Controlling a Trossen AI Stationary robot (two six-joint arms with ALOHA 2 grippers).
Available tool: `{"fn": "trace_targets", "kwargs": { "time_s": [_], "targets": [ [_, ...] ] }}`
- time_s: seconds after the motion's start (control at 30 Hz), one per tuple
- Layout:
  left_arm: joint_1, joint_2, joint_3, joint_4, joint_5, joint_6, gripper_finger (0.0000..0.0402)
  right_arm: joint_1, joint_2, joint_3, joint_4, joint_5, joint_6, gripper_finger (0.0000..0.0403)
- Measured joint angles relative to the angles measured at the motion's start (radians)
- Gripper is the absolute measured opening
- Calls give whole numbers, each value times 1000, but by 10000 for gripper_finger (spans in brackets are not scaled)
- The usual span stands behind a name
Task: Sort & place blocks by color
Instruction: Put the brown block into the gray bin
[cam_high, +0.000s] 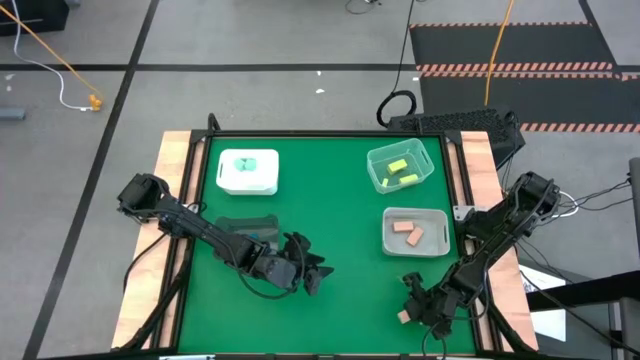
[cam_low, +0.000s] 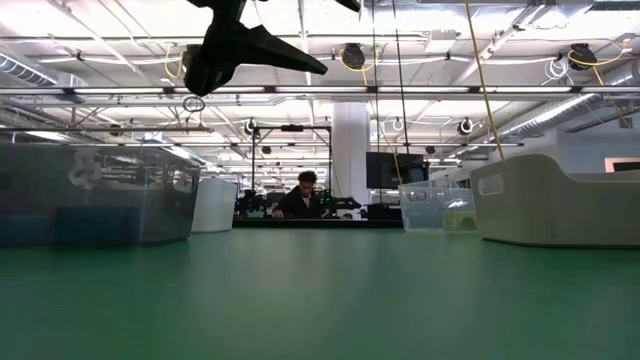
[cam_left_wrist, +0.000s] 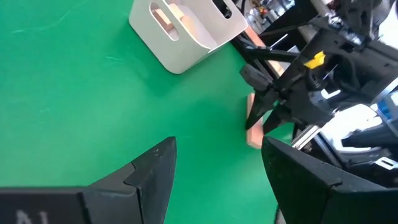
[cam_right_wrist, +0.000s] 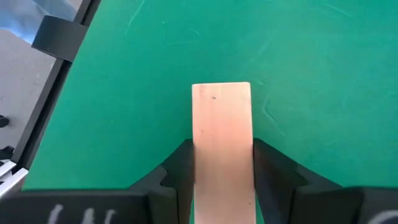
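The right gripper (cam_right_wrist: 222, 163) sits at the near right corner of the green mat (cam_high: 340, 220), its two fingers (cam_right_wrist: 180, 168) pressed against the long sides of a tan-peach bar (cam_right_wrist: 222, 143). The bar juts forward past the fingertips; in the high view it shows as a small peach spot (cam_high: 403, 316) just beside the gripper. Whether it is lifted yet cannot be told.

The step in hand looks like picking this bar up for the grey tray (cam_high: 441, 243), which already holds two peach blocks (cam_high: 408, 233). To do it well, the grip should be firm and square on the bar's flanks before any lift (a hold this far back could let the long end droop or twist). The bar should then rise straight up, high enough to clear the tray's wall, travel over the tray and be let go low, so it neither bounces out nor knocks its neighbours.

The left gripper (cam_high: 312, 268) hovers over the mat's middle with its fingers apart and nothing between them. Yellow-green blocks (cam_high: 400, 172) lie in the clear tray (cam_high: 372, 160), a teal block (cam_high: 248, 163) in the white tray (cam_high: 228, 184)
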Motion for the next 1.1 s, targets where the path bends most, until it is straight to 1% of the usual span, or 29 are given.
{"fn": "trace_targets", "kwargs": {
  "time_s": [0.1,0.23,0.4,0.47,0.57,0.77,0.87,0.97,1.1],
  "targets": [
    [0,0,0,22,0,-39,237,0,1,-2,34,9,1,112],
    [0,0,0,72,0,-62,237,-2,-19,-4,48,50,0,112],
    [2,0,0,162,0,-56,237,-16,-114,-4,54,59,-1,112],
    [3,0,0,199,0,-38,237,-21,-171,-4,51,95,-6,112],
    [9,0,0,247,0,-11,237,-34,-268,-3,62,214,-56,112],
    [37,0,0,334,0,35,237,-73,-450,-3,77,531,-192,112],
    [49,0,0,391,0,130,237,-89,-518,-3,78,693,-263,112],
    [60,0,0,463,0,250,237,-100,-561,-3,119,822,-346,112],
    [74,0,0,577,0,430,237,-123,-576,-3,259,912,-492,112]
  ]
}}
